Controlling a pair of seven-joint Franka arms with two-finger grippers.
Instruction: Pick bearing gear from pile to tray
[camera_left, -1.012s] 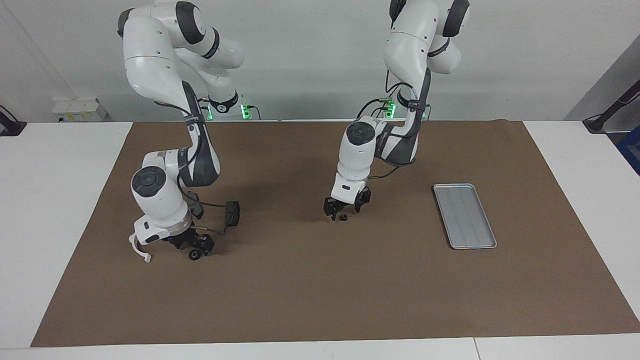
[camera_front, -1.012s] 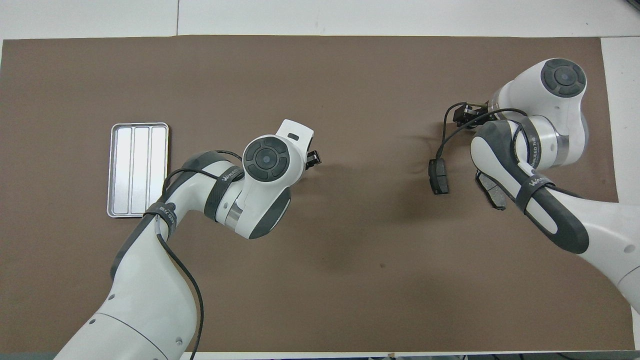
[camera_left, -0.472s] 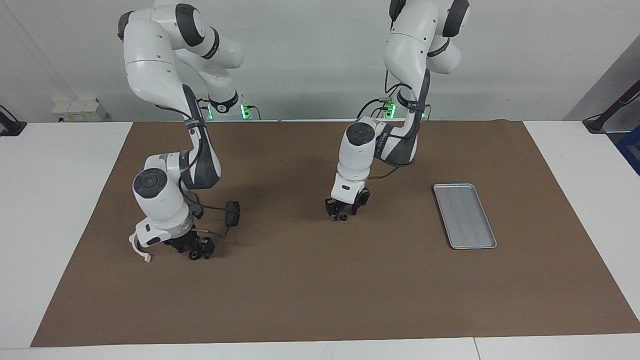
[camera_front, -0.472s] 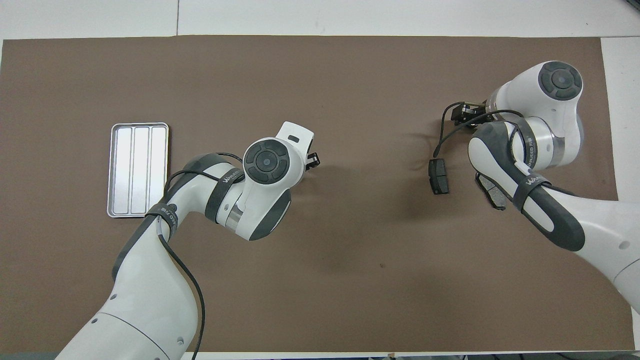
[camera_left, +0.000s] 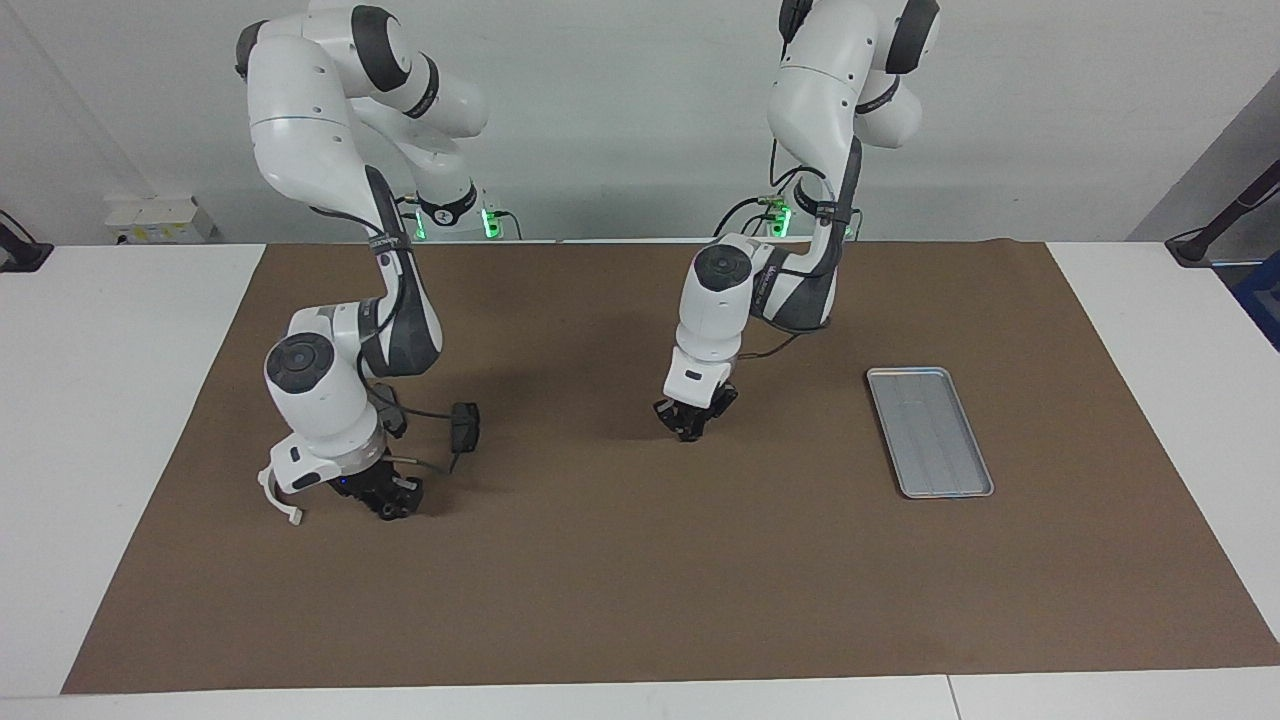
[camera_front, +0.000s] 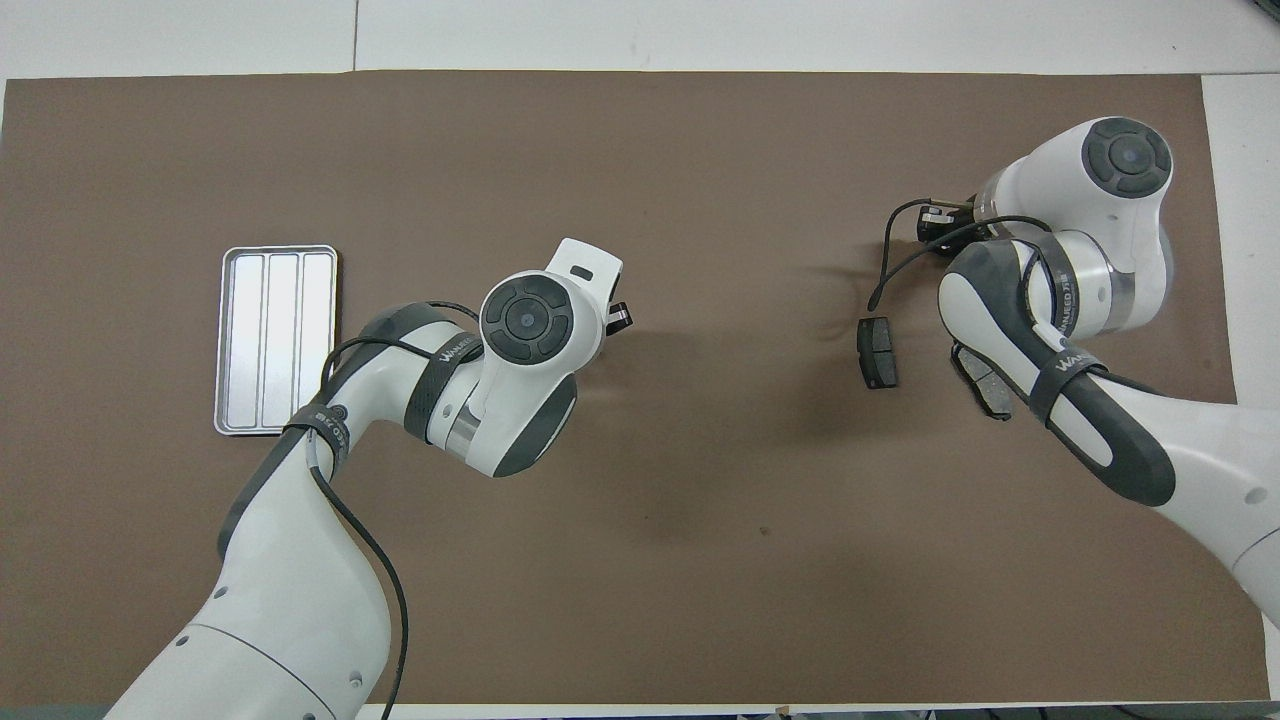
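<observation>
Black bearing gear (camera_left: 688, 437) sat pinched in your left pincer (camera_left: 690, 428) at tabletop level, well apart from the tray (camera_left: 929, 431); a shallow grip risked dropping it. Right pincer (camera_left: 392, 500) was closing on another round piece (camera_left: 391, 511).

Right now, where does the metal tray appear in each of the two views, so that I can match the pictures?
Facing view: the tray lies on the brown mat at the picture's right, toward the left arm's end of the table.
Overhead view: the same tray lies at the picture's left edge of the mat, long side running away from the robots.
Shared landmark: the left claw is low over the mat well apart from the tray, partly hidden by the wrist in the overhead view.
</observation>
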